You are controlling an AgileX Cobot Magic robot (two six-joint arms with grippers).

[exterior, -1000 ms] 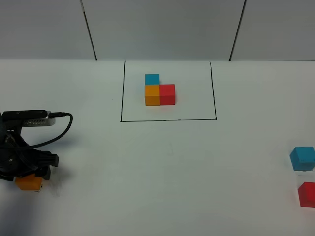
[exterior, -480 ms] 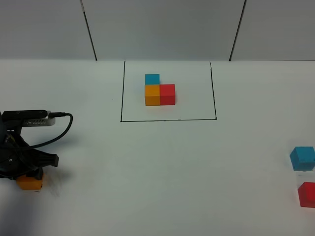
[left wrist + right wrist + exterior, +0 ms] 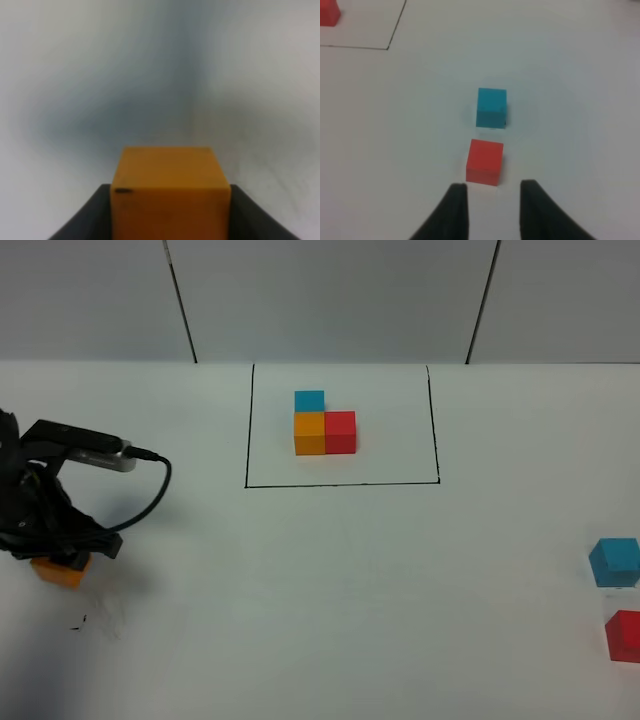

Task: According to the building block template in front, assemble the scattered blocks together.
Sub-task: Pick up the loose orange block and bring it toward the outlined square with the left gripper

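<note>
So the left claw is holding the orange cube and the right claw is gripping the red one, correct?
Not quite. The right gripper holds nothing: the right wrist view shows its fingers apart, with the red cube on the table just ahead of them. The left gripper does hold the orange cube.

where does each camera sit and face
Exterior high: mounted high, facing the white table and framed L of blue, orange, red cubes; left arm shows.
Left wrist: behind the left claw, shut on the orange cube.
Right wrist: behind the open right claw, facing the loose red cube and light blue cube.
Exterior and right wrist share both.
</note>
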